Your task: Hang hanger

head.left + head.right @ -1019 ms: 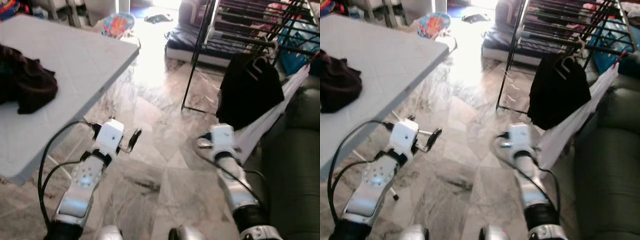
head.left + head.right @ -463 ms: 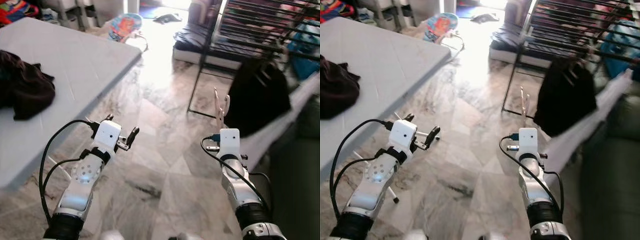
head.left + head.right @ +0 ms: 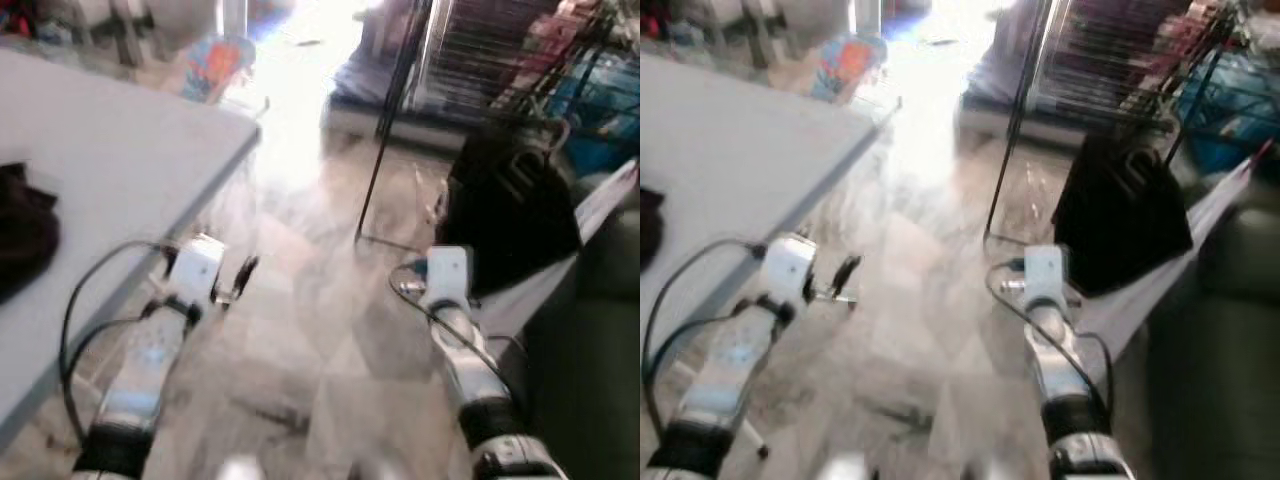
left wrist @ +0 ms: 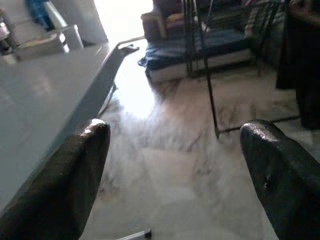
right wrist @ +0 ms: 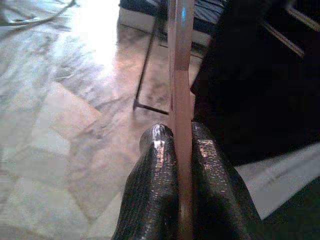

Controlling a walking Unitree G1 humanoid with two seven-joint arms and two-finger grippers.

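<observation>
So the right end effector point(image 5: 181, 150) is pinching the pinkish hanger point(image 5: 180, 60) edge-on, aimed toward the drying rack point(image 3: 480, 60) beside the black garment point(image 3: 510, 215), probably to hook it there. Left end effector point(image 4: 175, 165) is spread, idle by the tabletop point(image 3: 110, 170).

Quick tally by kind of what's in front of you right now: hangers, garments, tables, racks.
Hangers: 2, the pinkish hanger pinched in the right gripper and the one holding the black garment.
Garments: 2, the black garment hanging on the drying rack and the dark cloth on the table.
Tables: 1, the white table.
Drying racks: 1, the black drying rack.
Total: 6.
</observation>
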